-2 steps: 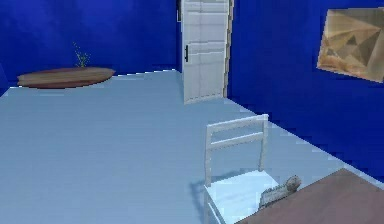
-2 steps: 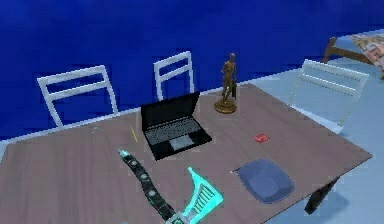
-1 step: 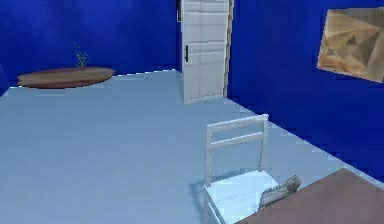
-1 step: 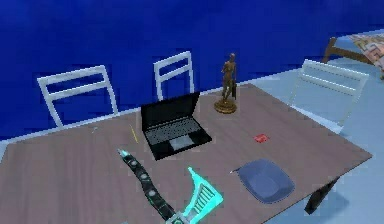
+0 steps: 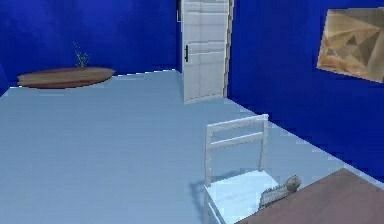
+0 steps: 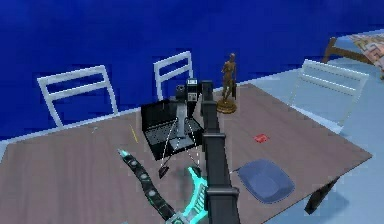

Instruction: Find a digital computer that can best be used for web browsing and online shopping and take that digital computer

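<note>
Arm side view, centre of frame: dark laptop point(image 6: 155, 120) on brown table point(image 6: 70, 170), left of statuette point(image 6: 230, 82); gripper point(image 6: 178, 145) at the laptop, whether it holds anything cannot be told

Forward view: even, diffuse light. The pale floor point(image 5: 100, 140) and white door point(image 5: 205, 50) are the brightest areas, and the blue wall point(image 5: 120, 30) deepens toward the upper left of the frame. Arm side view: the surface point(image 6: 70, 170) is uniformly lit, and the far wall point(image 6: 100, 30) dims toward the top edge.
</note>
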You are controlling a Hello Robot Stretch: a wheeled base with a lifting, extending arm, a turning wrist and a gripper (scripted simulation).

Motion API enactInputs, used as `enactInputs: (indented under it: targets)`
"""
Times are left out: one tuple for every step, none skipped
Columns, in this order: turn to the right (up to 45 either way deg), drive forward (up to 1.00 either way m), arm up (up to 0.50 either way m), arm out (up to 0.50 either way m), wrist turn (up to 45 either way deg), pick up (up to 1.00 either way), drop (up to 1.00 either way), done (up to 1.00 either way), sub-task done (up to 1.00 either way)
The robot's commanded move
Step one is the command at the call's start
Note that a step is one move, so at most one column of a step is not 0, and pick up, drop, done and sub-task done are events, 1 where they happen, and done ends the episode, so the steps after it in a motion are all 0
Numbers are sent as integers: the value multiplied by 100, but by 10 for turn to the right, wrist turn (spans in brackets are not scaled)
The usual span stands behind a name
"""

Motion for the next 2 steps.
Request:
enactInputs:
  targets:
    - [0, 0, 0, 0, 450, 0, 0, 0, 0]
    - [0, 0, 0, 0, 450, 0, 0, 0, 0]
